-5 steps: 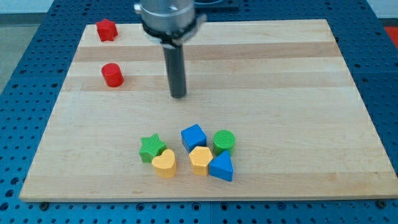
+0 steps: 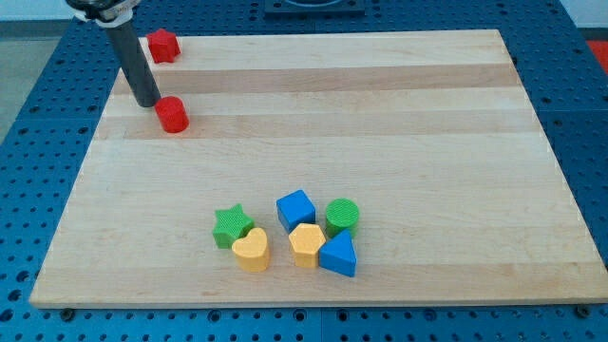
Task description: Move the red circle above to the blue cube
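Red circle [image 2: 172, 115] sits near the table's [image 2: 427, 142] left edge, toward the far left corner. Nearest the near edge: two yellow blocks, one heart [image 2: 251, 251] and one hexagon-like [image 2: 306, 245], plus one blue triangle [image 2: 338, 256]. Behind them: one green star [image 2: 230, 226], one blue cube [image 2: 295, 209], one green circle [image 2: 342, 217]. My tip [image 2: 146, 102] rests just beside the red circle's far-left side; contact cannot be confirmed. One red star [image 2: 163, 45] occupies the far left corner. No pincer is fitted; no legible markings.

The top edge cuts off my arm above the rod. The yellow heart [image 2: 251, 249] hides the green star's [image 2: 230, 226] near point; the blue triangle [image 2: 338, 256] overlaps the yellow hexagon's [image 2: 306, 244] right side.
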Controlling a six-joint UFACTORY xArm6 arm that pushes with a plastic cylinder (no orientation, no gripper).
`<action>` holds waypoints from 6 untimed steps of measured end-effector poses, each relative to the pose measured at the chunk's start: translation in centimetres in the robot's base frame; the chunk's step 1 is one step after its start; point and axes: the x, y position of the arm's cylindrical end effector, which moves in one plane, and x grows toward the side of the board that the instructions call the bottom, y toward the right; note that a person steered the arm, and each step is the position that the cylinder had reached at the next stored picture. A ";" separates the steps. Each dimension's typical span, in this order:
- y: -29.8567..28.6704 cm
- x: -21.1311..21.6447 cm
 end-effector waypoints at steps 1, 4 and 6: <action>1.1 1.3; 8.6 7.3; 14.9 7.4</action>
